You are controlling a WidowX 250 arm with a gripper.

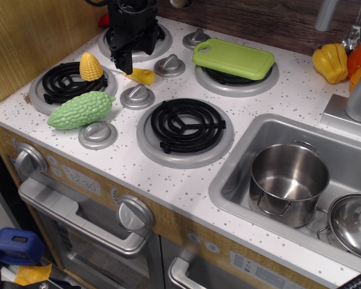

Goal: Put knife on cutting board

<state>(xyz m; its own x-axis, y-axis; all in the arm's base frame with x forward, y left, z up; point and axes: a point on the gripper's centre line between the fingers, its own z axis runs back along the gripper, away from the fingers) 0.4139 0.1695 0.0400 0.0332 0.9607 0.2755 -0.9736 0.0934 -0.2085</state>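
The stove top [168, 180] is white with four round burners, and a sink [240, 180] sits at the right with a pot [287, 180] in it. The board [233, 58] lies flat on the back right burner, with a bare top and lots of room to set something down. The gripper [125, 60] hangs over the back left part of the stove, dark and pointing down, and I cannot tell if its jaws are apart or together. The knife [141, 75] lies on the white top just beside the gripper tip, a little to its right and toward the front. Only the yellow handle shows well; it lies sideways, left to right, and its left end hides under the gripper. So the gripper looks almost over it. Silver knobs [137, 96] sit close on both sides of the knife, so room there is tight. The corn [91, 66] and the green gourd [81, 110] lie off to the left, out of the way. I think the path from knife to board, to the right, crosses one knob [169, 64].
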